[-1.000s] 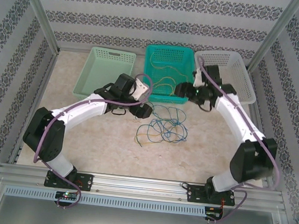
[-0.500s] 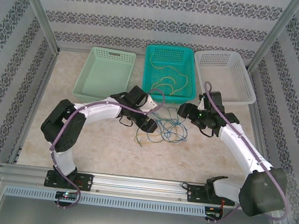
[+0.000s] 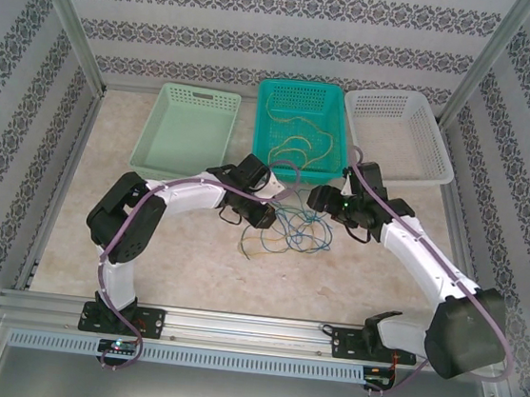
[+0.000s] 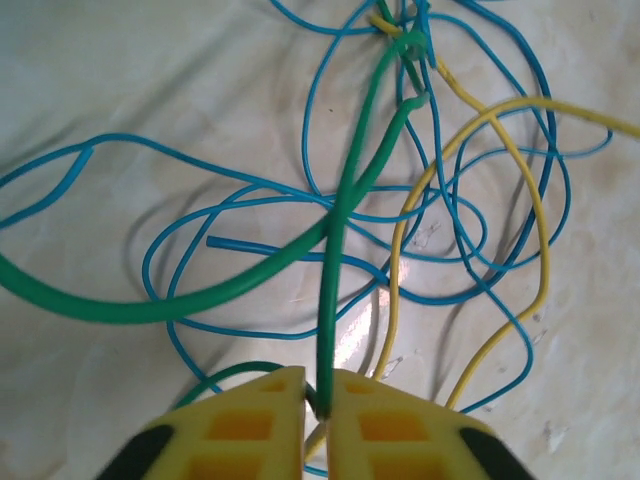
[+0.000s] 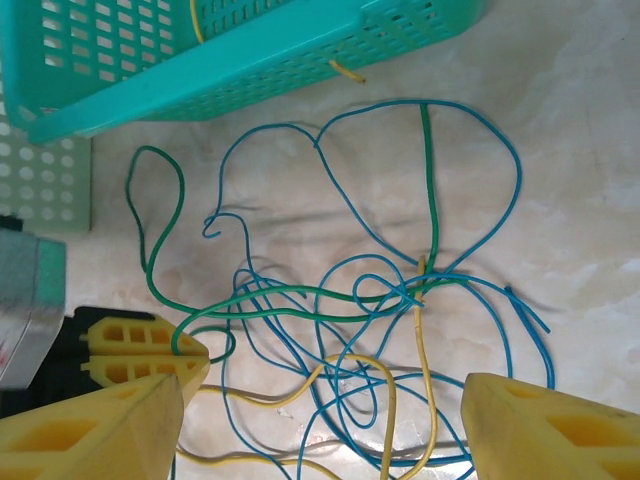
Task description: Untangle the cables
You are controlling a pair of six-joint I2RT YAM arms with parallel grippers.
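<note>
Top view: the cables (image 3: 290,228) sit in a tangled heap on the table (image 3: 191,257), just near of the teal basket (image 3: 302,86). There's a light green basket (image 3: 186,137) to its left and a white basket (image 3: 401,137) to its right.

Left wrist: the left gripper (image 4: 318,400) is pinched tight on a green cable (image 4: 335,280).

Right wrist: the right gripper (image 5: 320,410) hangs spread wide over the tangle, holding nothing.

Left hand (image 4: 318,388) is clamped closed; right hand (image 5: 322,405) gapes wide.

A green basket (image 3: 186,132), teal basket (image 3: 302,87) and white basket (image 3: 402,128) line the table's (image 3: 192,252) far edge.
</note>
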